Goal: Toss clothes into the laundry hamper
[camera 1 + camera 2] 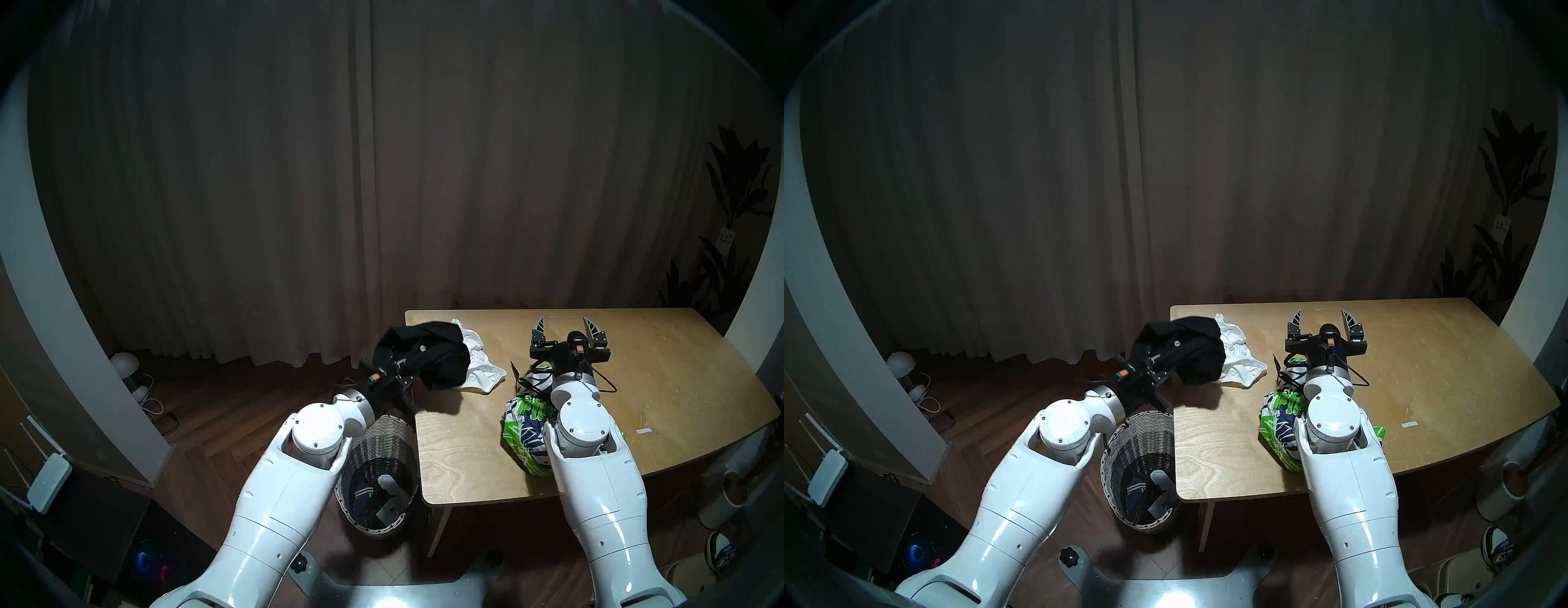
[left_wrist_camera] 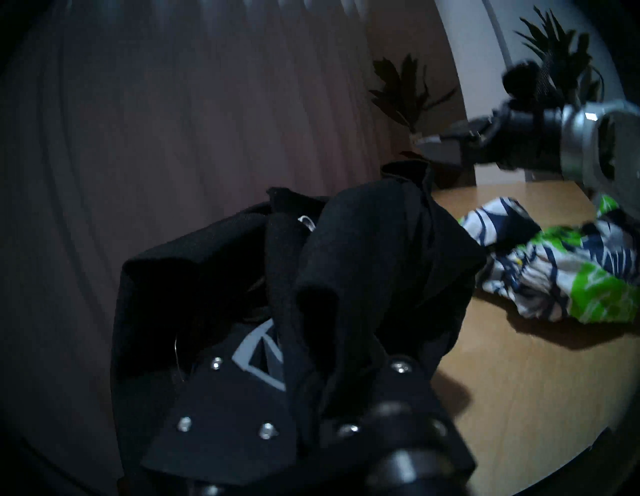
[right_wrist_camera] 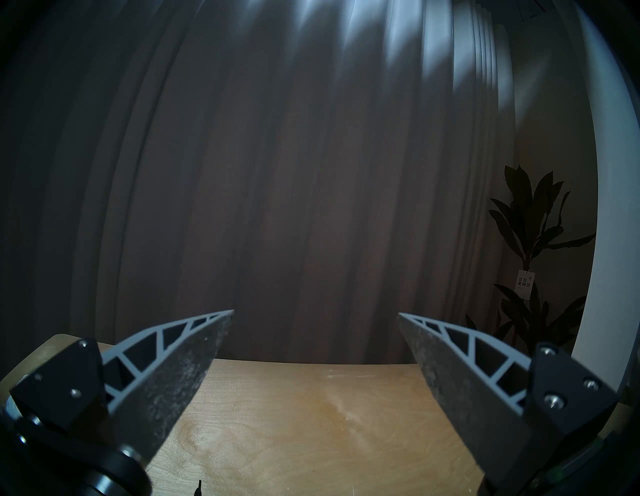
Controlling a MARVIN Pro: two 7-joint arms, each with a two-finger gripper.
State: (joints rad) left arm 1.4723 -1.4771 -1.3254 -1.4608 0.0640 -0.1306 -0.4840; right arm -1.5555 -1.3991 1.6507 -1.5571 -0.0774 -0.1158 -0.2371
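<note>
My left gripper (image 1: 403, 373) is shut on the black garment (image 1: 428, 356), lifted at the wooden table's (image 1: 466, 458) left edge; the cloth drapes over its fingers in the left wrist view (image 2: 363, 277). The white garment (image 1: 481, 367) lies on the table behind it. The leaf-print garment (image 1: 526, 429) with green patches lies under my right arm, also in the left wrist view (image 2: 554, 270). My right gripper (image 1: 566, 327) is open and empty above the table, jaws wide in the right wrist view (image 3: 315, 315). The woven hamper (image 1: 377, 471) stands on the floor below my left arm, with some items inside.
A curtain hangs behind the table. A white lamp (image 1: 123, 365) and cables lie on the floor at left. A router (image 1: 46, 479) stands at far left. A plant (image 1: 729, 212) stands at back right. A white bin (image 1: 721, 496) and shoes sit right of the table.
</note>
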